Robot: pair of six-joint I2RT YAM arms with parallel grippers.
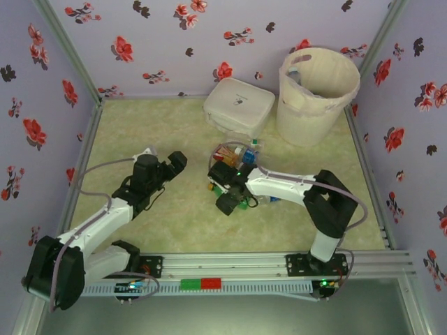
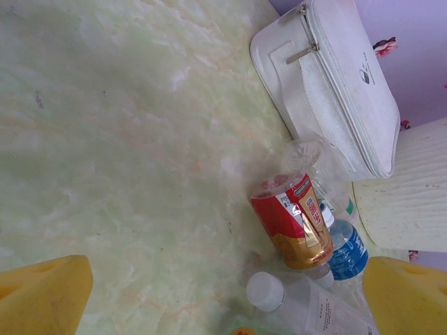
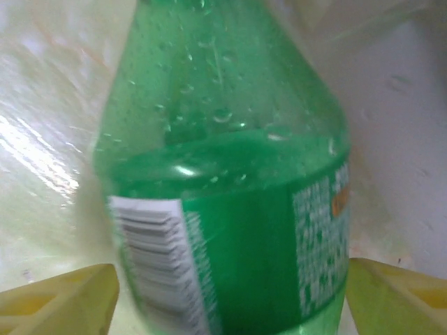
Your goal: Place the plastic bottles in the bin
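Observation:
A green plastic bottle [image 3: 230, 209] with a white barcode label lies between the yellow fingers [image 3: 63, 300] of my right gripper [image 3: 230, 300]. The fingers are close against both of its sides, and I see no squeeze. This gripper [image 1: 222, 188] is down in the pile of plastic bottles [image 1: 241, 157] at the table's middle. My left gripper [image 1: 174, 162] hovers open just left of the pile with nothing between its fingers [image 2: 42, 293]. Ahead of it lie a red-and-gold labelled bottle [image 2: 293, 223], a blue-labelled one [image 2: 347, 251] and a clear one with a white cap [image 2: 307, 303]. The cream bin [image 1: 318, 94] stands at the back right.
A flat white zip case [image 1: 239, 105] lies just behind the pile, left of the bin [image 2: 408, 202]. An orange cap [image 2: 241, 331] peeks in at the bottom edge of the left wrist view. Flowered walls enclose the table on three sides.

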